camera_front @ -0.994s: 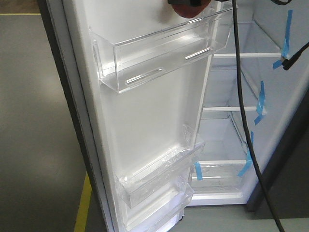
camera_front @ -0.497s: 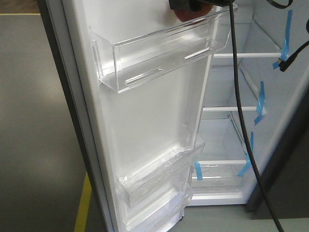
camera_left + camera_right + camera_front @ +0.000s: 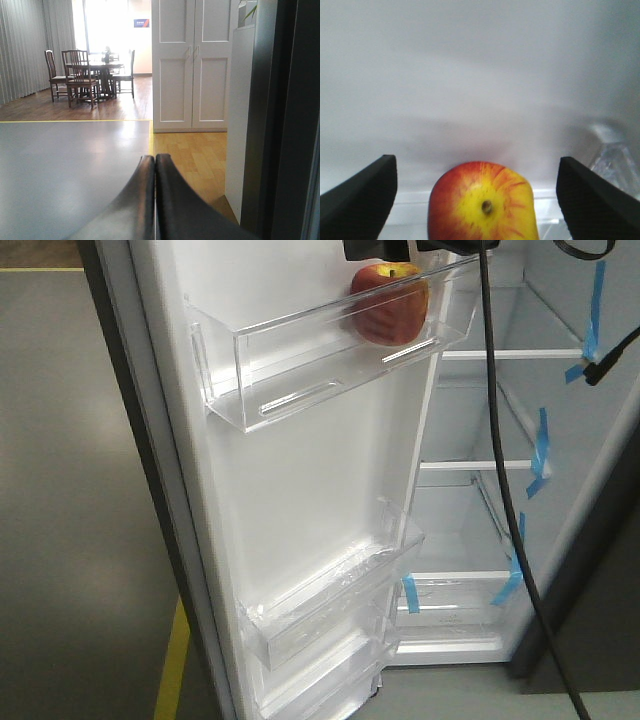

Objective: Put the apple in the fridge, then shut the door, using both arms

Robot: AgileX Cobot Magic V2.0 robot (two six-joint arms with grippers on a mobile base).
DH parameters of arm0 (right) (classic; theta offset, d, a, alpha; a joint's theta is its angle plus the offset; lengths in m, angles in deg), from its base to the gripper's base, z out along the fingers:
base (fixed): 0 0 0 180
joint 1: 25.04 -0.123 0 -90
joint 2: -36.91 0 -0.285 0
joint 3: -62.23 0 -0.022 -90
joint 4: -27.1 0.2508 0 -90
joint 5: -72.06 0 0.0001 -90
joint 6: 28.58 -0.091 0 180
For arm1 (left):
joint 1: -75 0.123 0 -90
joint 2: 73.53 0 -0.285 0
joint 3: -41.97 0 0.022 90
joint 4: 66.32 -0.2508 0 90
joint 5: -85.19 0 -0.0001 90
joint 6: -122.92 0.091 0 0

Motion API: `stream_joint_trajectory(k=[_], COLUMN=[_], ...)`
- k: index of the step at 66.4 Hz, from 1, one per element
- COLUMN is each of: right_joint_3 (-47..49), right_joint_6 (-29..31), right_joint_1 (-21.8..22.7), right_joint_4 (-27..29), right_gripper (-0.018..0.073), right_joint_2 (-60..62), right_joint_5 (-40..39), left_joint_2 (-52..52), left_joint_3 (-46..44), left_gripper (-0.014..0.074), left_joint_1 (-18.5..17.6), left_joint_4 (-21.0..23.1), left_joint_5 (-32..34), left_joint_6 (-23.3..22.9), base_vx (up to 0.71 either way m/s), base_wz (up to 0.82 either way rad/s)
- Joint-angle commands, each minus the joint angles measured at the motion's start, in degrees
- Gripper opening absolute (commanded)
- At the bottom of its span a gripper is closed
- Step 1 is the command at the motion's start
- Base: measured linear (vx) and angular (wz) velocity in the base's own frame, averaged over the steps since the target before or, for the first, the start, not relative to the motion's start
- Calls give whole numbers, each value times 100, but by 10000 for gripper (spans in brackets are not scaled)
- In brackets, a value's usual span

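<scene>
White-lined fridge (image 3: 470, 420) is open, door (image 3: 300, 470) swung wide. Apple (image 3: 390, 305) now sits in the top door bin (image 3: 280, 370); half a second back it hung above the rim. Right end effector (image 3: 476, 167) spread wide, empty, just over it. Left end effector (image 3: 155, 190) pressed shut, empty. I judge placing done; door next.

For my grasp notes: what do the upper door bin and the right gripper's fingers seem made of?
Upper door bin: apparently clear glossy hard plastic; the door shows through. Right gripper fingers: black, matte, probably rubber or plastic; fine grid texture.
</scene>
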Motion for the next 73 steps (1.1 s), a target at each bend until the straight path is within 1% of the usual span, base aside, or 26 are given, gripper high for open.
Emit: stream_joint_trajectory(k=[1, 6, 13, 20, 32, 41, 50, 57, 73], right_joint_3=[161, 85, -403, -1141, -2781, -4032, -5193, -5906, -7305], right_joint_6=[-234, -250, -255, -270, -275, -275, -275, -275, -235], right_joint_1=[-13, -141, -474, -804, -1189, -1200, -1183, -1183, -1183], right_joint_4=[114, 40, -198, -476, -603, -579, -579, -550, -197], right_gripper=[619, 611, 601, 594, 594, 594, 594, 594, 594], right_joint_2=[571, 707, 992, 1419, 2325, 3102, 3969, 4570, 5985], right_joint_5=[158, 425, 361, 35, -781, -1286, -1610, -1628, -1449], left_joint_2=[-84, -84, -84, -84, -84, -84, -84, -84, -84], left_joint_3=[-94, -94, -94, -94, -94, -94, -94, -94, -94], left_gripper=[-6, -6, -6, -6, -6, -6, -6, -6, -6], left_joint_1=[-19, -19, -19, -19, -19, -19, -19, -19, -19], left_joint_4=[8, 8, 8, 8, 8, 8, 8, 8, 8], left_joint_5=[441, 441, 441, 441, 441, 441, 441, 441, 441], left_joint_6=[-51, -51, -51, -51, -51, -51, -51, -51, -51], base_vx=[0, 0, 0, 0, 0, 0, 0, 0, 0], base_wz=[0, 0, 0, 0, 0, 0, 0, 0, 0])
